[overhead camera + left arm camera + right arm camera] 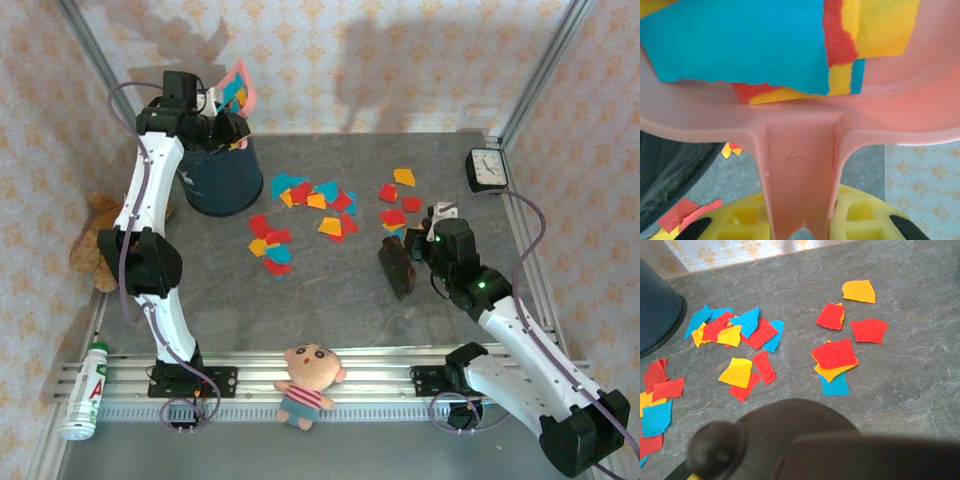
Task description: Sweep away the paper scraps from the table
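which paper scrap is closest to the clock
The single orange scrap at the far right corner of the spread; every other scrap lies farther from the clock.

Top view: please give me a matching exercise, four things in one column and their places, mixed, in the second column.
1 dustpan
2 clock
3 doll
4 brush

A on the front rail
B far right corner of the table
C raised near the bin
D next to the paper scraps on the right

Pairs: 1-C, 2-B, 3-A, 4-D.
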Controlling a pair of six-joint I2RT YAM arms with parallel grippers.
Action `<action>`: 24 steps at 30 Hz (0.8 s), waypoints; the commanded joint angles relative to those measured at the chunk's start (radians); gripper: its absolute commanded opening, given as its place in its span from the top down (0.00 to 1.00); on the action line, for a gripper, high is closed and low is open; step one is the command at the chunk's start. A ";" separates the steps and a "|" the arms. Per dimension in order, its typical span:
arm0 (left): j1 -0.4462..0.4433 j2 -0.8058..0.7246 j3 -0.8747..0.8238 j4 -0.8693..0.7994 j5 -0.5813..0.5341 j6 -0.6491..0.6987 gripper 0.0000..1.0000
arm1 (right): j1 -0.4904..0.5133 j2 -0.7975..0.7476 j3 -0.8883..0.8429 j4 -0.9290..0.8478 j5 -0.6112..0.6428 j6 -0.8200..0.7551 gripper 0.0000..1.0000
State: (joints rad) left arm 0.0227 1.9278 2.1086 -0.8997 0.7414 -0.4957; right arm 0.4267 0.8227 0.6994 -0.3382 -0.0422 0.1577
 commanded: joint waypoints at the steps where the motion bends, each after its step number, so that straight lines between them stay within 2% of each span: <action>1: 0.011 -0.072 -0.025 0.099 0.048 -0.072 1.00 | 0.007 -0.020 0.009 0.014 0.004 0.013 1.00; 15: 0.020 -0.133 -0.188 0.334 0.118 -0.255 1.00 | 0.006 -0.023 0.003 0.016 0.001 0.016 1.00; 24: 0.023 -0.168 -0.320 0.573 0.163 -0.440 1.00 | 0.007 -0.025 0.002 0.013 0.002 0.015 1.00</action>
State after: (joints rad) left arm 0.0357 1.8187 1.8065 -0.4778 0.8635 -0.8509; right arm 0.4267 0.8219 0.6994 -0.3382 -0.0444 0.1612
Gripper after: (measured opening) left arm 0.218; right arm 0.250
